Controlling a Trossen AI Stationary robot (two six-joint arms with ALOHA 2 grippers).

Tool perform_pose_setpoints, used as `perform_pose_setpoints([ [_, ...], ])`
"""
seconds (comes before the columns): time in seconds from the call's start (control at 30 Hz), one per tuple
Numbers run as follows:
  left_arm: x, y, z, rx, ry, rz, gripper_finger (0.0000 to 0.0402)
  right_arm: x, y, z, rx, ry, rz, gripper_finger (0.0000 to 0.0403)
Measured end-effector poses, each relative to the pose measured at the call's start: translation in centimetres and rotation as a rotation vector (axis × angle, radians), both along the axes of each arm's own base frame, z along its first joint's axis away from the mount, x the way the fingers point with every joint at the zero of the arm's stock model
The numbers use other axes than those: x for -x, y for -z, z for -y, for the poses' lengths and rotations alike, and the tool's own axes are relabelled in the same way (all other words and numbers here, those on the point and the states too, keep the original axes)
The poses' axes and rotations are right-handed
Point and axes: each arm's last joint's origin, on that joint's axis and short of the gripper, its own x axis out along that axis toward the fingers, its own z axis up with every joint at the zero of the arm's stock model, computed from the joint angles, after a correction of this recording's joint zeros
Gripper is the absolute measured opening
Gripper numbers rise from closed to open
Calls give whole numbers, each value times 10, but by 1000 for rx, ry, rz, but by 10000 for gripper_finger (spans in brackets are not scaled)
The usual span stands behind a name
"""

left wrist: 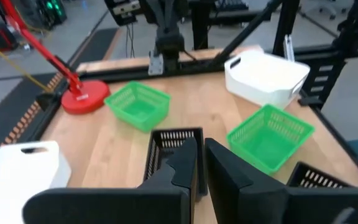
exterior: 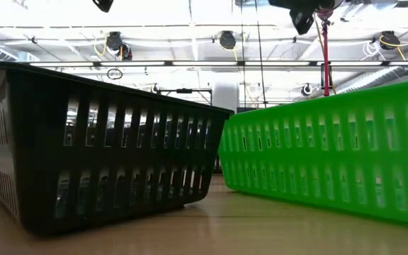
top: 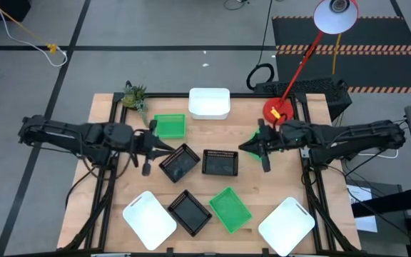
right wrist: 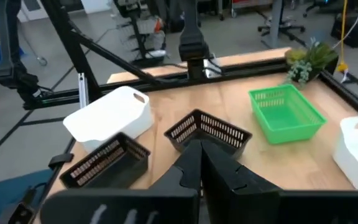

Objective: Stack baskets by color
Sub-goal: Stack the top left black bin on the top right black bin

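Several baskets lie singly on the wooden table, open side up. In the high view, a white one (top: 209, 103) and a green one (top: 170, 126) sit toward the far edge. Two black ones (top: 179, 163) (top: 220, 163) lie mid-table. A black one (top: 190, 212), a green one (top: 230, 209) and two white ones (top: 149, 219) (top: 286, 225) lie near the front. Another green one (left wrist: 138, 104) sits by the lamp base, mostly under my right arm. My left gripper (top: 168, 148) (left wrist: 201, 155) hovers left of the middle black baskets, fingers nearly together and empty. My right gripper (top: 242, 148) (right wrist: 199, 149) hovers to their right, shut and empty.
A red round lamp base (top: 277, 113) with its slanting red arm stands at the far right, close beside my right arm. A small green plant (top: 134, 95) sits at the far left corner. Black frame rails (top: 113, 121) run along the table's sides.
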Motion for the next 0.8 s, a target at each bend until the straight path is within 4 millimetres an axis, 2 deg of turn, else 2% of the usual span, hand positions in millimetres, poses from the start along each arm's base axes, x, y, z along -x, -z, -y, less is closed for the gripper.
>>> perform_pose_setpoints([
  [0.3, -20, 18, 3, 12, -19, -90, 35, 0, 1, 13, 56, 73, 4, 0],
  [0.8, -41, 39, 5, -5, -73, -186, 35, 0, -1, 25, 96, 117, 23, 0],
])
